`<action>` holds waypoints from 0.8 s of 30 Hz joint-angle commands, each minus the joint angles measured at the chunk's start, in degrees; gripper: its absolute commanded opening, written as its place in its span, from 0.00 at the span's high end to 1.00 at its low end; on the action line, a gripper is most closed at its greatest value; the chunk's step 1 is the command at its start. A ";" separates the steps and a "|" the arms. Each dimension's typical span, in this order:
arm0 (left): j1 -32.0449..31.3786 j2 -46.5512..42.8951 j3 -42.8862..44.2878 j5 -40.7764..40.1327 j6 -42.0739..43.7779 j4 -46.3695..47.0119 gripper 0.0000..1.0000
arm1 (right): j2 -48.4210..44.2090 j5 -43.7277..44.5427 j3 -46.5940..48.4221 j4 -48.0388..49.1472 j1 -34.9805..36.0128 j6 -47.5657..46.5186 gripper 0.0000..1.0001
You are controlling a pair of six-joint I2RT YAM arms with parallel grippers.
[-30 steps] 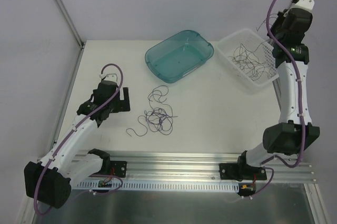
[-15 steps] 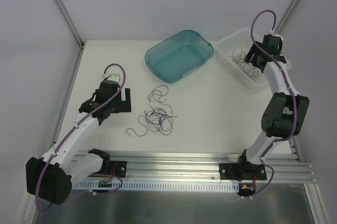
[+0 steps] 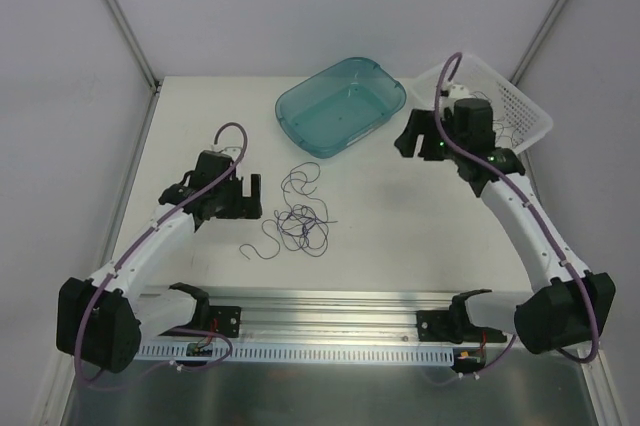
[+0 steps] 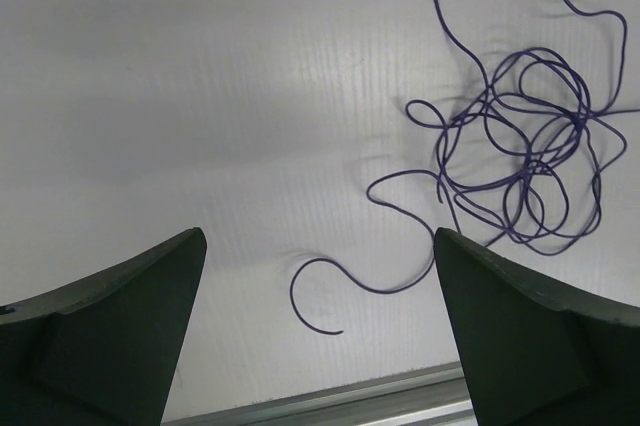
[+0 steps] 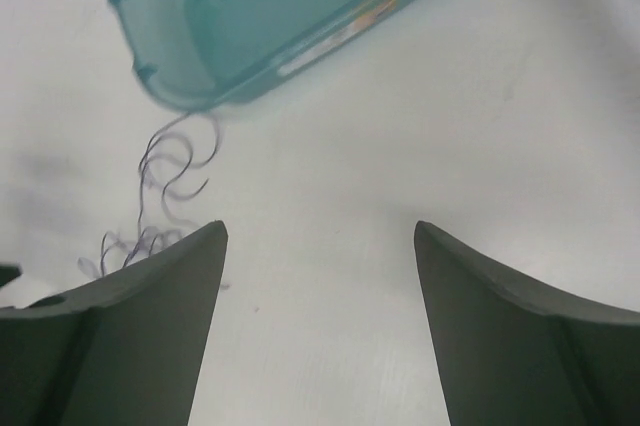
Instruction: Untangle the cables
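Observation:
The cables (image 3: 300,214) lie as a loose tangle of thin purple strands in the middle of the white table, with one S-shaped end (image 3: 262,246) trailing toward the near edge. My left gripper (image 3: 254,198) is open just left of the tangle. In the left wrist view the tangle (image 4: 520,156) sits up and to the right of the left gripper (image 4: 318,236), and the trailing end (image 4: 330,286) lies between the fingers. My right gripper (image 3: 415,141) is open and empty over bare table, right of the cables. The right wrist view shows the right gripper (image 5: 320,226) with the strands (image 5: 160,186) far left.
A teal plastic bin (image 3: 285,106) stands at the back centre, and its wall (image 5: 160,66) fills the top of the right wrist view. A white perforated basket (image 3: 530,111) with more thin strands sits at the back right, partly behind the right arm. A metal rail (image 3: 330,306) runs along the near edge.
The right arm has swung down and left from above the basket toward the table's middle, and its gripper has opened. The left gripper has edged right toward the tangle.

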 commanded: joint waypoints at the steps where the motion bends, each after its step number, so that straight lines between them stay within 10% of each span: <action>1: 0.66 2.17 1.30 9.43 0.53 0.61 0.01 | -2.85 -4.07 -5.98 -1.46 8.45 2.19 0.21; 12: -0.04 11.31 3.49 21.21 8.08 2.19 0.01 | -8.75 -3.63 -21.98 4.86 31.06 2.20 0.21; 24: -2.41 23.62 7.71 29.31 17.75 4.30 0.26 | -7.43 -7.24 -19.70 5.84 33.18 -2.28 0.21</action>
